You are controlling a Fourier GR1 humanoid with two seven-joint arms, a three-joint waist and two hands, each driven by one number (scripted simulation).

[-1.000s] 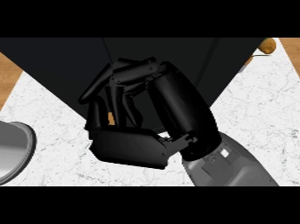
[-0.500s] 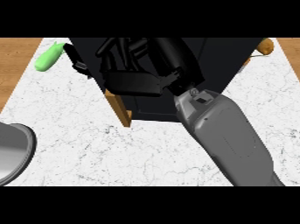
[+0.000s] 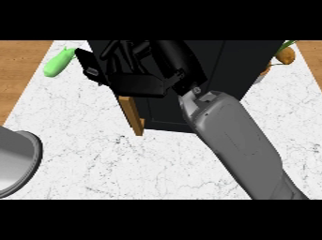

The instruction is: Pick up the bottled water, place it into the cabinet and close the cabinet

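At about eight o'clock, at the view's left edge, the grey rounded end of the left forearm comes in over the white marbled worktop; the left hand itself shows nowhere. Toward ten o'clock a green object lies tilted on the worktop near its far left corner, just beside the cabinet. Next comes the wooden edge of the cabinet door, standing ajar at the front left corner of the dark cabinet, which fills the twelve o'clock region. The right hand reaches in at the cabinet's open left front, its black fingers curled together, and a dark boxy shape sits beneath them; whether they are clamped on anything cannot be told. The bottled water cannot be made out; it may be hidden by the hand or inside the dark cabinet. The grey right forearm runs from five o'clock up to the hand. At two o'clock, an orange-brown object with a green tip peeks out beside the cabinet's right side.
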